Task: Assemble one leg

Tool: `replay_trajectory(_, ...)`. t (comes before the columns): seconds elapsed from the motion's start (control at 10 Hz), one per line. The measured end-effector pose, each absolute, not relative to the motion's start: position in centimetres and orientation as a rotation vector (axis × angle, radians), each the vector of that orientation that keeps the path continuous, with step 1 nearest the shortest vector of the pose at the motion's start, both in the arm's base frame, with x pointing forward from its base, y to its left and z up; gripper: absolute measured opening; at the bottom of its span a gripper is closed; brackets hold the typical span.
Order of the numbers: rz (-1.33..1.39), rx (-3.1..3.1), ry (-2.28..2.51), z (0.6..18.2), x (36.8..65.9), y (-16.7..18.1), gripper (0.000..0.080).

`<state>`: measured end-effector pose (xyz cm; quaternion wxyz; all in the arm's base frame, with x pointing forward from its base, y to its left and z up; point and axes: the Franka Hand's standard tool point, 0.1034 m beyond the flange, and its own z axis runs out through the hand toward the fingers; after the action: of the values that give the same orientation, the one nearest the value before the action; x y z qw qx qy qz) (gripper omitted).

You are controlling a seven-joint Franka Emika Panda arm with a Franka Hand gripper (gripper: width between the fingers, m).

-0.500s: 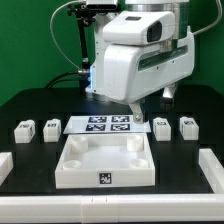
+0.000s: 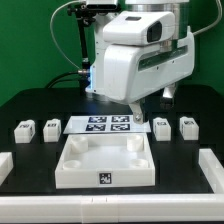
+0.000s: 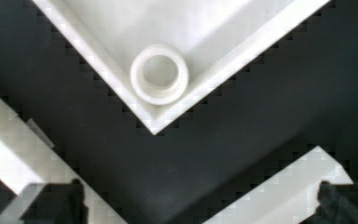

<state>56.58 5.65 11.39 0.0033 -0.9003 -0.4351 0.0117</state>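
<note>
Four small white legs with tags stand on the black table: two at the exterior view's left (image 2: 24,130) (image 2: 50,128) and two at its right (image 2: 161,127) (image 2: 187,126). The large white square panel (image 2: 72,172) lies in the middle. My gripper (image 2: 138,112) hangs over the panel's near right corner, mostly hidden by the arm's white body. In the wrist view the gripper (image 3: 194,205) is open and empty, with its dark fingertips (image 3: 44,204) wide apart. Beneath it are the panel's corner (image 3: 105,40) and a round socket (image 3: 158,75). No leg shows in the wrist view.
The marker board (image 2: 100,124) lies just behind the panel. White rails border the table at the exterior view's left (image 2: 8,165), right (image 2: 212,168) and front (image 2: 110,207). Two white bands (image 3: 7,140) (image 3: 274,185) cross the black table in the wrist view.
</note>
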Motion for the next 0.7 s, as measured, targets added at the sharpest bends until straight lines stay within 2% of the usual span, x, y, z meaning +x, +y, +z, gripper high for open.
replay_trajectory(0.6, 0.038, -2.822, -1.365, 11.4, 56.5, 5.6, 0.0650)
replay_trajectory(0.7, 0.049, -2.802, -1.406, 11.5, 55.6, 5.2, 0.0650)
